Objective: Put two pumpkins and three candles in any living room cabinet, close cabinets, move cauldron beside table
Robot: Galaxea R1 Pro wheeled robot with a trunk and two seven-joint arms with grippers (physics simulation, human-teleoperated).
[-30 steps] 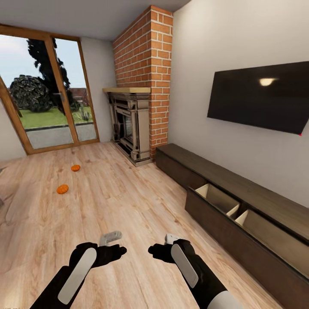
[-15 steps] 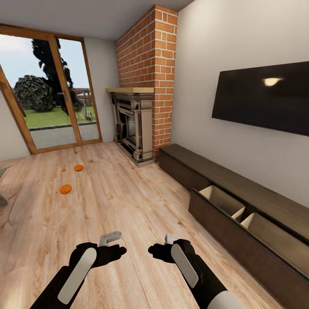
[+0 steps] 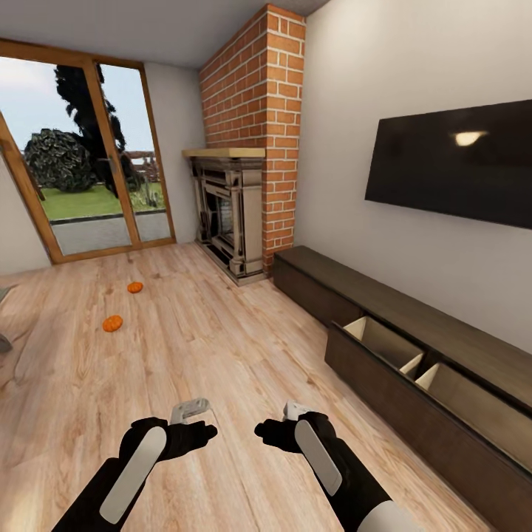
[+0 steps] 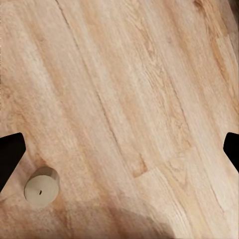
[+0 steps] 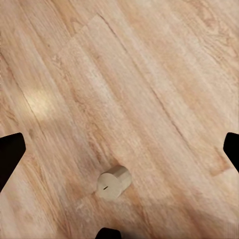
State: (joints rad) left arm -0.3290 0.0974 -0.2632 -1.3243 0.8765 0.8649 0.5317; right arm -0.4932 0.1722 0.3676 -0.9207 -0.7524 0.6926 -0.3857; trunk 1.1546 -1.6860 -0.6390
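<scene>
Two orange pumpkins (image 3: 112,323) (image 3: 134,287) lie on the wooden floor at the far left, well ahead of both arms. The long dark-brown cabinet (image 3: 384,307) runs along the right wall, and one wide drawer (image 3: 384,346) is pulled out, showing pale compartments. My left gripper (image 3: 193,415) and right gripper (image 3: 292,415) hover side by side over the floor, both open and empty. The left wrist view shows an upright tan candle (image 4: 42,185) on the floor near one fingertip (image 4: 10,154). The same candle (image 5: 114,182) sits on the floor in the right wrist view. The cauldron and table are out of view.
A brick chimney with a fireplace (image 3: 235,214) stands at the far wall's corner beside the cabinet's end. A black TV (image 3: 458,166) hangs above the cabinet. Glass patio doors (image 3: 89,170) fill the far left. Open wooden floor lies between me and the pumpkins.
The head view turned slightly between one second and half a second ago, shifting the room a little to the right in the picture. The arms and objects hold their places.
</scene>
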